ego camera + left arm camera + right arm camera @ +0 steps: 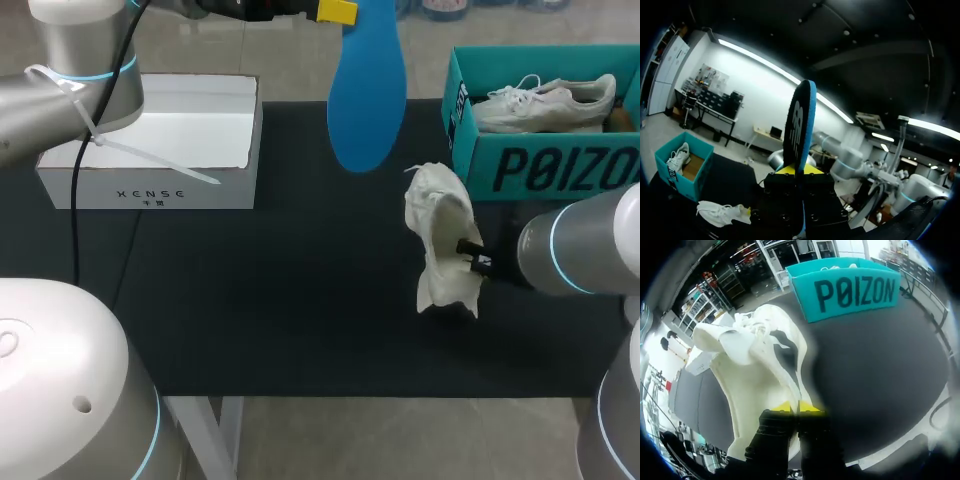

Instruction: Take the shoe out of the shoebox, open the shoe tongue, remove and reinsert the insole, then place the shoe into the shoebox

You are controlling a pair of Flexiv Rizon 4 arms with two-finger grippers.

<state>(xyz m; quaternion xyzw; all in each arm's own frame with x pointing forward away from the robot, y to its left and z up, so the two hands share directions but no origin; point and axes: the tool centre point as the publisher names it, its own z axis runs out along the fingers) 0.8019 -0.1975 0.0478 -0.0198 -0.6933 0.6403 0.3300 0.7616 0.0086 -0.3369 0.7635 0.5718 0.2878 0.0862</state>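
A blue insole (366, 85) hangs high over the table's far middle, held at its upper end by my left gripper (335, 10), which is shut on it. In the left wrist view the insole (800, 127) stands edge-on between the yellow tips of my left gripper (799, 169). A white shoe (441, 240) is held over the black mat, and my right gripper (472, 256) is shut on its heel-side collar. From the right wrist, the shoe (757, 370) shows its opening and my right gripper (796, 407) pinches its rim. The teal shoebox (540, 120) at the far right holds a second white shoe (545, 102).
A white box lid (165, 145) lies at the far left of the black mat (280, 320). My left arm's base (60, 390) fills the near left corner. A cable (75, 200) hangs down beside the lid.
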